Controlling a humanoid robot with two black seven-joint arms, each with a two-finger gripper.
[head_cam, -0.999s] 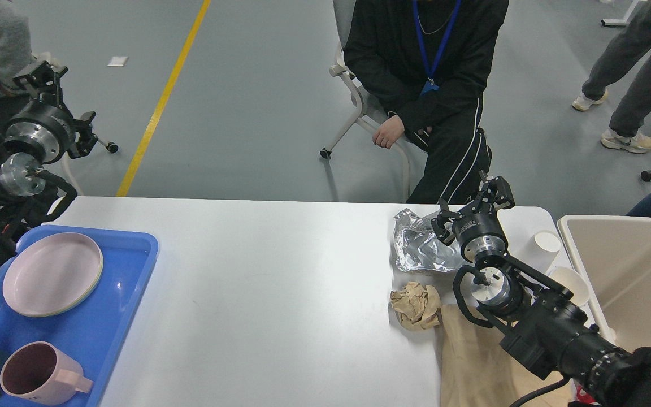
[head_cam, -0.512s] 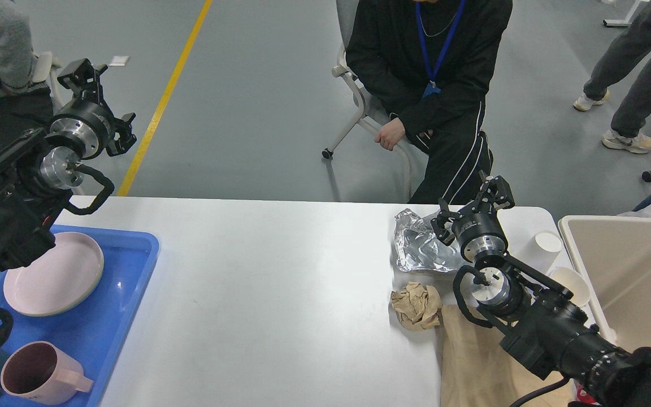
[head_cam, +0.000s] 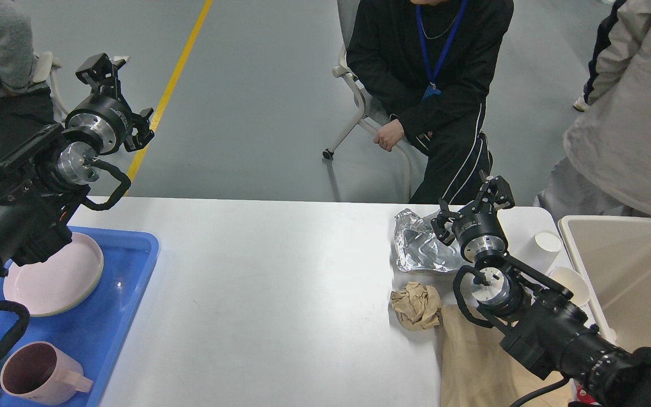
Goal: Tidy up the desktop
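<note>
The white desktop [head_cam: 274, 282] fills the lower view. My right gripper [head_cam: 468, 207] hovers open well above the desktop's far right edge, higher than a crumpled silver foil sheet [head_cam: 419, 246], with nothing between its fingers. A crumpled brown paper ball [head_cam: 416, 305] lies in front of the foil, and a flat brown paper bag [head_cam: 472, 362] lies under my right arm. My left gripper [head_cam: 121, 95] is raised high over the far left corner, open and empty.
A blue tray [head_cam: 116, 316] at the left holds a pink plate [head_cam: 54, 277] and a pink mug [head_cam: 40, 373]. Two white paper cups [head_cam: 546, 243] stand beside the beige bin [head_cam: 630, 277] at the right. A seated person [head_cam: 427, 85] faces the far edge; another stands at right.
My left arm has swung to the right, over the tray's far corner. A person in a light jacket has stepped in at the right. My right arm has not moved.
</note>
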